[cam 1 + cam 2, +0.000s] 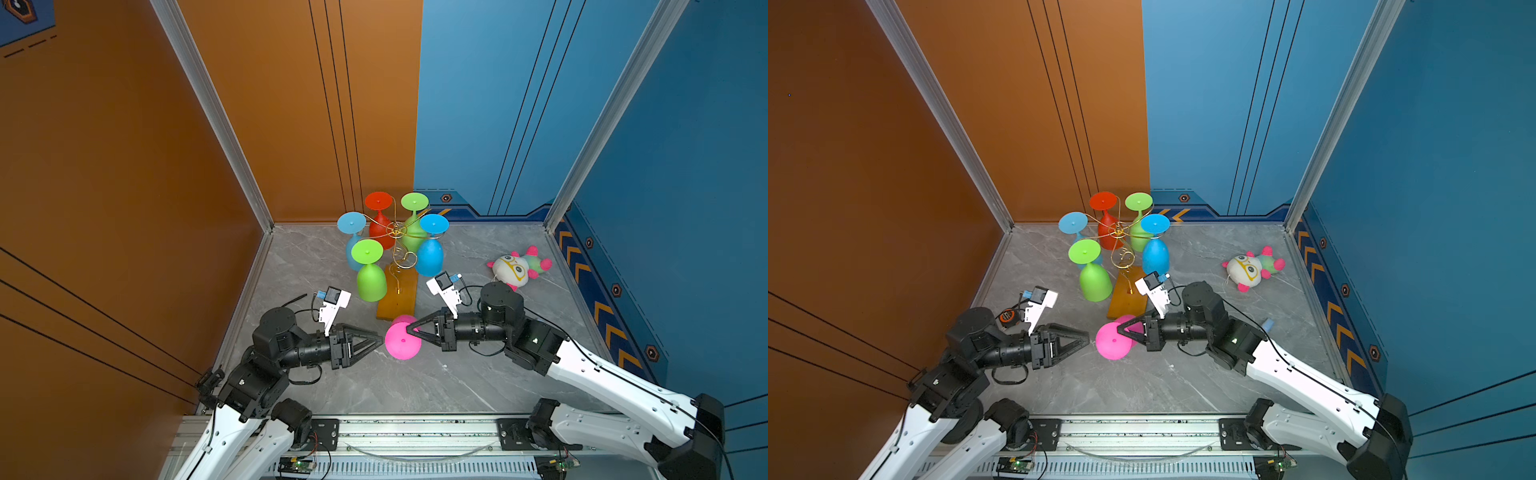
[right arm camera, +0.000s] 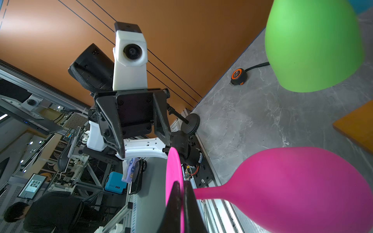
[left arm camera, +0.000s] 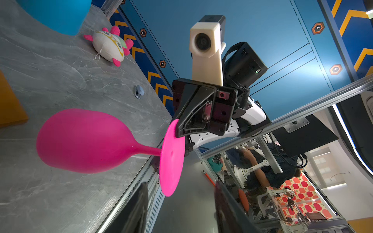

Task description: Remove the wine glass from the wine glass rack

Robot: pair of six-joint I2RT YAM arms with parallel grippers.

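Right fingers (image 1: 422,326) pinch the pink glass (image 1: 397,348) by its foot, off the rack (image 1: 397,297), just before its base toward the counter's (image 1: 457,374) front edge. Left fingers (image 1: 374,338) stand part open, empty, just beside the foot.

my two arms wear glossy white shell links (image 1: 615,386) between matte black cylindrical joint housings (image 1: 278,328). each wrist carries a white plastic camera block (image 1: 334,299) with a small blue plug (image 1: 321,295). the jaws are black, triangular and open-framed, fixed with silver screws (image 3: 205,117). thin black cables (image 1: 309,382) loop alongside.
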